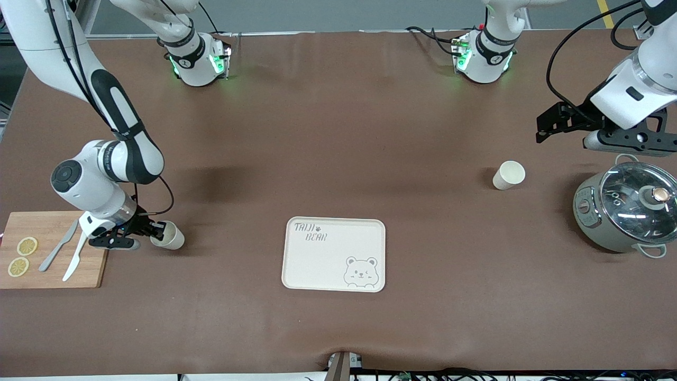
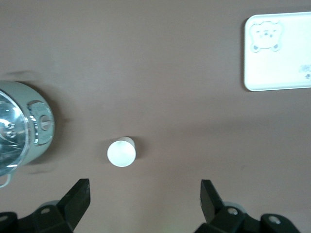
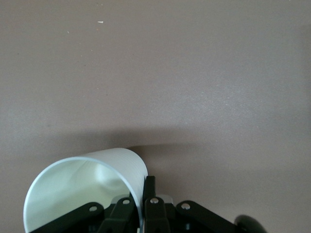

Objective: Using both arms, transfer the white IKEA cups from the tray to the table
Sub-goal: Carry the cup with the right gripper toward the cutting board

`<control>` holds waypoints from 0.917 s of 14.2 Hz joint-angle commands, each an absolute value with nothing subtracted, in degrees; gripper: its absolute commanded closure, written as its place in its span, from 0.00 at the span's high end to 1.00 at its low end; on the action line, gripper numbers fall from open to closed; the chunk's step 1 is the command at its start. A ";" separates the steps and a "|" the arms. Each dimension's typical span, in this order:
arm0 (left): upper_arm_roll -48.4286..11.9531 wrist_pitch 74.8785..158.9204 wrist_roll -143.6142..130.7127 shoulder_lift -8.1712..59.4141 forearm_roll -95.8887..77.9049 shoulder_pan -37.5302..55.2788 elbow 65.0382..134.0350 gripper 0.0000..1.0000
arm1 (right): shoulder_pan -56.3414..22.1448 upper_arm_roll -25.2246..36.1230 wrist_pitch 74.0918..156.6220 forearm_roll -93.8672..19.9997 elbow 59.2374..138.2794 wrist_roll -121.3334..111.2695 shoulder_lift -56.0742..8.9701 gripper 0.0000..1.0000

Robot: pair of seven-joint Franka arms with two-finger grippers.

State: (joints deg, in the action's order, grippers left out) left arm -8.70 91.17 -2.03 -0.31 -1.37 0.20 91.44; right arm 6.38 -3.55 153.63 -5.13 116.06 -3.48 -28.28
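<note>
Brown matting covers the counter (image 1: pixel 338 132), and the bear tray (image 1: pixel 334 254) lies on it at mid-width, toward the front camera; the tray is the reference for every position below.

Right gripper (image 1: pixel 156 230): low, toward the right arm's end of the counter from the tray. Its jaws are clamped on the rim wall of the first cup (image 1: pixel 170 236); the right wrist view shows one finger inside the mouth of that cup (image 3: pixel 87 189) and one against its outer wall. The cup is tilted in the grip, with its mouth toward the gripper. Whether its base still touches the counter cannot be told.

Left gripper (image 1: pixel 550 124): in the air, toward the left arm's end of the counter from the tray. Its jaws stand fully apart and hold nothing. In the left wrist view both fingers (image 2: pixel 77 199) show with the second cup (image 2: pixel 121 152) on the counter below, between them.

Second cup (image 1: pixel 509 175): standing free on the counter, mouth up, toward the left arm's end from the tray and farther from the front camera than the tray.

Other items:
- Lidded pot (image 1: pixel 624 211): toward the left arm's end from the tray, past the second cup.
- Wooden cutting board (image 1: pixel 50 248): toward the right arm's end from the tray, just beside the right gripper. It carries lemon slices (image 1: pixel 22 256) and cutlery (image 1: pixel 66 248).
</note>
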 commanded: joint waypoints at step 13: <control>-7.91 88.59 1.41 1.14 1.76 0.79 91.93 1.00 | 7.03 -3.60 153.55 -5.10 116.37 -3.69 -27.60 1.00</control>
State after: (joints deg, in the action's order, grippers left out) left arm -8.37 89.61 0.26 1.25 0.60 0.42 92.06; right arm 6.50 -3.35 154.21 -5.13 116.08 -3.48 -28.91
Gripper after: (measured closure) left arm 0.000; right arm 0.211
